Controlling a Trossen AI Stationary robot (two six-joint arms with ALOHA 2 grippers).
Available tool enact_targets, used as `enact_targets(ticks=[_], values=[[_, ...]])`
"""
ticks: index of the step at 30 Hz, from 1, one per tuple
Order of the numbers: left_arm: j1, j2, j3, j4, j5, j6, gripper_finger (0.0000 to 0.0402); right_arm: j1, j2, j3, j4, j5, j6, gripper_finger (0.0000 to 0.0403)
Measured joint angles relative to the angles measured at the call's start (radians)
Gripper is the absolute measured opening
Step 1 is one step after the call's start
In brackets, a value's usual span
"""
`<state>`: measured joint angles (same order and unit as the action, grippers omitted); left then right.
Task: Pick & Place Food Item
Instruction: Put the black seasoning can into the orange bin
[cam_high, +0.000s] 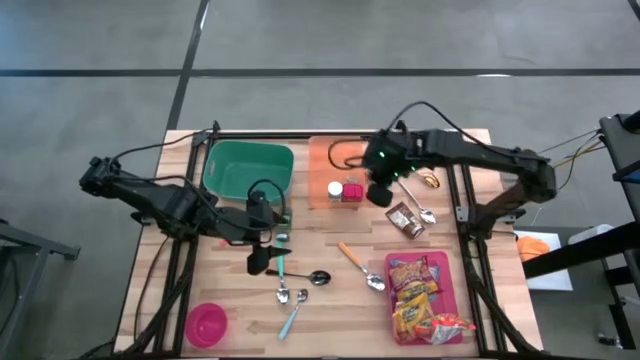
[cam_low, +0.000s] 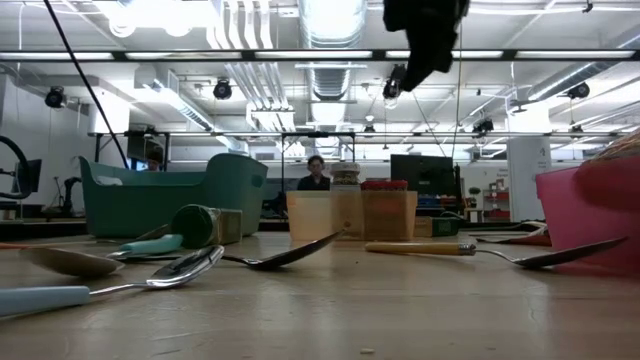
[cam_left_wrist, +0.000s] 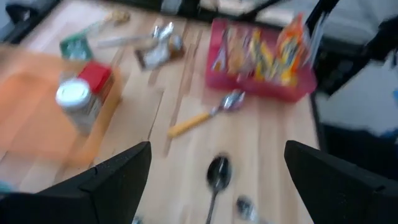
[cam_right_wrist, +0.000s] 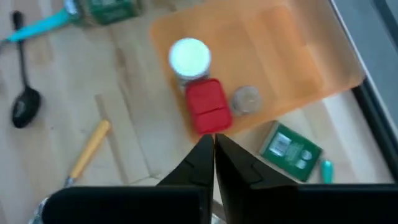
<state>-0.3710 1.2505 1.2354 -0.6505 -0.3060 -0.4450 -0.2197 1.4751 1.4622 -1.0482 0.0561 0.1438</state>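
**Two jars on the orange tray, right claw pinched shut above them**

Nearest me on the left sits a small pink bowl (cam_high: 206, 323), and over on the right a pink tray (cam_high: 449, 283) heaped with bright snack packets (cam_high: 417, 302). Between them lies a scatter of spoons: a teal-handled one (cam_high: 291, 318), a black one (cam_high: 317, 277), and a yellow-handled one (cam_high: 357, 264) angled toward the snacks.

A little farther in, the left gripper (cam_high: 258, 262) hangs above the spoons, left of centre, its two dark fingers (cam_left_wrist: 112, 180) spread wide with nothing between them.

To the right of centre, a brown packet (cam_high: 405, 219) and another spoon (cam_high: 425, 213) lie on the bare wood.

Farther still, the orange tray (cam_high: 322, 158) carries a white-lidded jar (cam_high: 335, 189) and a red-lidded box (cam_high: 352, 192) side by side at its near edge. The right gripper (cam_high: 380, 193) is raised just beside them on the right, its fingers (cam_right_wrist: 199, 163) pressed together and holding nothing. A small green packet (cam_right_wrist: 290, 150) rests on the wood close to the tray's edge.

At the far left stands a green tub (cam_high: 247, 170). Beyond the table a person (cam_low: 316, 172) sits in the room.
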Motion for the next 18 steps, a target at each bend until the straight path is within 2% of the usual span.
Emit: enact_targets(ticks=[8,13,18], values=[[0.003,0.02,0.0,0.152,-0.014,0.038,0.037,0.091,-0.192,-0.278,0.272,0.001,0.037,0.0018],[0.007,0.023,0.0,0.159,-0.042,0.043,0.037,0.124,-0.284,-0.453,0.48,0.0,0.085,0.0018],[0.007,0.023,0.0,0.162,-0.046,0.045,0.037,0.128,-0.316,-0.595,0.665,-0.007,0.139,0.0018]])
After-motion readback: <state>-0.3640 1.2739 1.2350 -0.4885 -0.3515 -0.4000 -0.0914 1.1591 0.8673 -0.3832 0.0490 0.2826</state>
